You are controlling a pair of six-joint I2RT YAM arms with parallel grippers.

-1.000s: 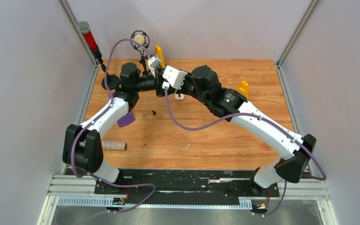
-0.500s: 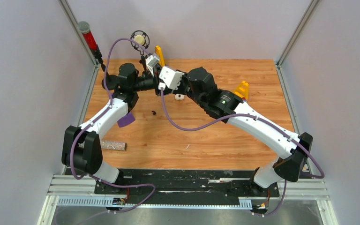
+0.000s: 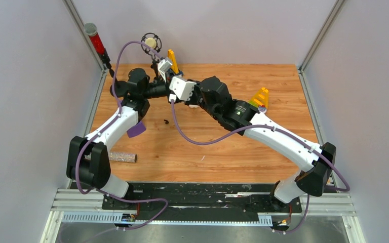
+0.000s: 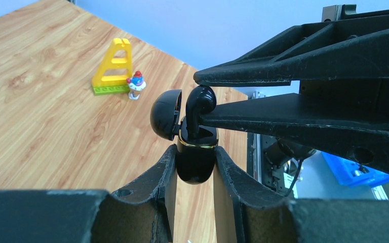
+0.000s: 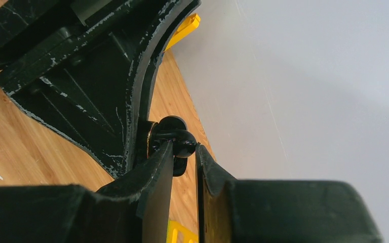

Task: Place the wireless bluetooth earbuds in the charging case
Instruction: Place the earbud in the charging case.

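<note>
**Between the fingers: a bud half-home, easily jammed**

The left fingers (image 4: pixel 164 174) clamp the charging case (image 4: pixel 196 164), its lid open. Just above them, the right fingers (image 4: pixel 294 119) pinch a black earbud (image 4: pixel 200 101), its stem entering the case. A misaligned push could tilt the case or pop the bud free. The socket itself is hidden.

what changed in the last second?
The right arm edged slightly left, keeping the right gripper and its black earbud at the open black case in the left gripper. Nothing grabbed or released; both grippers stayed shut. The left arm hardly moved; yellow block and small black piece on the table stayed put.
</note>
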